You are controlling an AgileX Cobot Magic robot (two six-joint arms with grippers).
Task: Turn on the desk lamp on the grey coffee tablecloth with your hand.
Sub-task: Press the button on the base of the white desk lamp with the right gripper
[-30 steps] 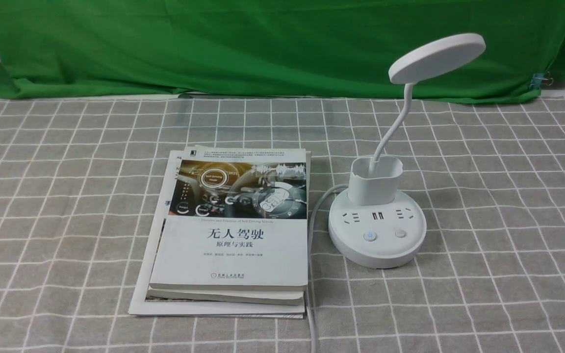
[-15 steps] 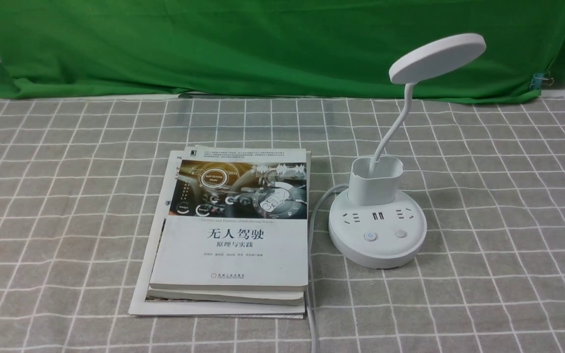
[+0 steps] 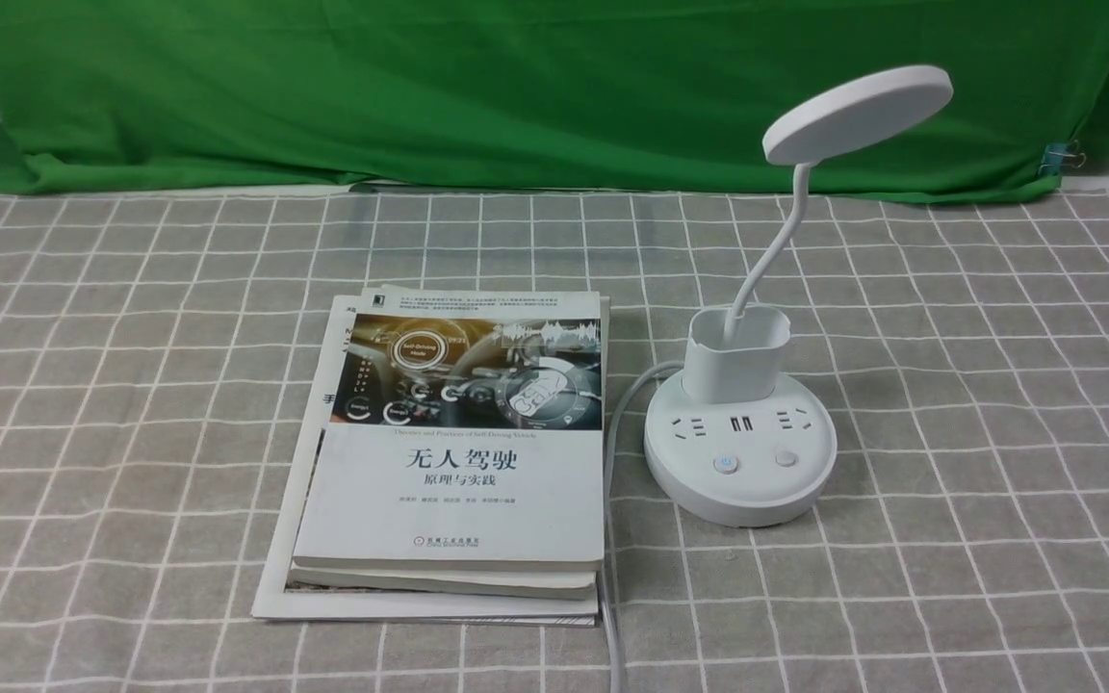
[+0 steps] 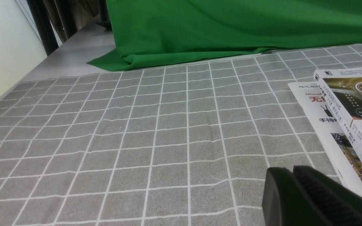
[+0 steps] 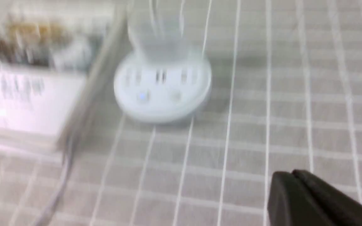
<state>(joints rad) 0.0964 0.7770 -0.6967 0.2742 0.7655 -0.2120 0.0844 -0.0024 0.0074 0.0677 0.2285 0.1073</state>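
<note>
Left end effector and right end effector both pressed together; desk lamp sits three o'clock of books (open tablecloth beyond).

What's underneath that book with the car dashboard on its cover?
A second book lies under the top book, only its page edges showing. Beneath both, a wider white magazine pokes out on the left and near side. Their covers are mostly hidden.

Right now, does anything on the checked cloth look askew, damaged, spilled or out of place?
Nothing damaged or spilled. The white round-headed desk lamp stands upright on the grey checked tablecloth. Only the stack of white paperback books is slightly fanned, the lowest poking out leftward.
</note>
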